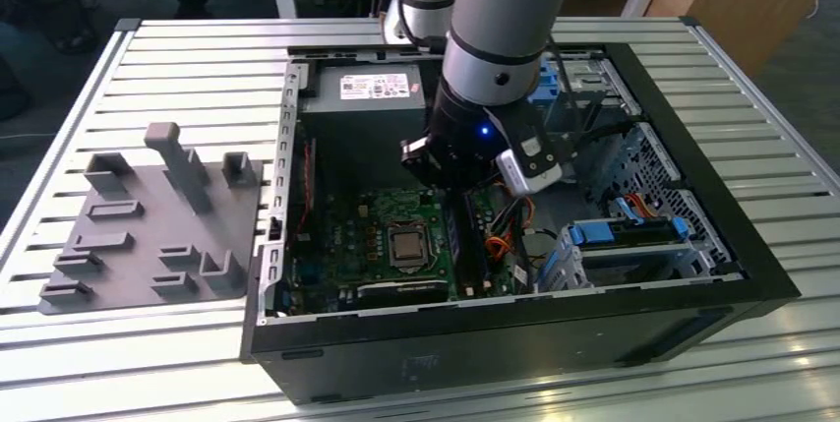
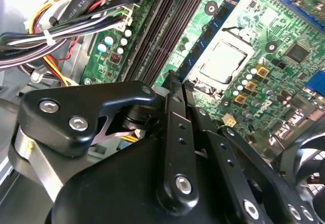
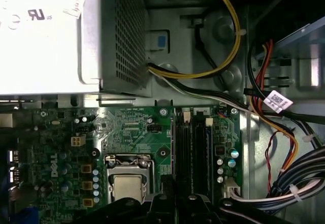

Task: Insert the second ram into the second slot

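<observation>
End effector point(image 2: 177, 82): low over memory slots point(image 3: 183, 148); grip state cannot be told.
Second ram: likely light, stiff, brittle; hold by edges, off chips.

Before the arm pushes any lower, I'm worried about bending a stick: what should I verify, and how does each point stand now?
1. Gripper at the memory slots: ok, it sits low inside the case, right over them.
2. Second ram held in the gripper: cannot tell.
3. Slot latches open: cannot tell.
4. Cable bundle off the slots: ok, it lies beside them, not across.
5. Case open on top: ok.
</observation>
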`<action>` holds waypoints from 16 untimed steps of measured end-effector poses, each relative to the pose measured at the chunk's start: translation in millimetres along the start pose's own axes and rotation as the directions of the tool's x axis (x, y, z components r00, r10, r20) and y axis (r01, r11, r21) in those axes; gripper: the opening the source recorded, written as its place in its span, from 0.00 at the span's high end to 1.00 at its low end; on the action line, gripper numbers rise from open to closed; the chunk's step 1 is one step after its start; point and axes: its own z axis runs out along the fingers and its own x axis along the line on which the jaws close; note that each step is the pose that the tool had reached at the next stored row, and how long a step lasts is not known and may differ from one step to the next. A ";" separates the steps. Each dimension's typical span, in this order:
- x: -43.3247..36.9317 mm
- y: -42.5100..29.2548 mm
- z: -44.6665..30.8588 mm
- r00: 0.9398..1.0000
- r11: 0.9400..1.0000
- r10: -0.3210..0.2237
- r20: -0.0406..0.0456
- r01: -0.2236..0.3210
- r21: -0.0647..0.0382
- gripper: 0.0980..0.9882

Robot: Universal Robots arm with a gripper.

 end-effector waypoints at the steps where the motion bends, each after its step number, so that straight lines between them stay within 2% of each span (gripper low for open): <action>1: -0.4 0.0 1.2 1.000 1.000 0.002 0.000 -0.002 0.000 0.96; 11: -2.4 -1.9 5.1 1.000 1.000 0.007 0.000 -0.007 0.000 0.96; 16: -3.1 -2.0 10.5 1.000 1.000 0.008 0.000 -0.008 0.001 0.96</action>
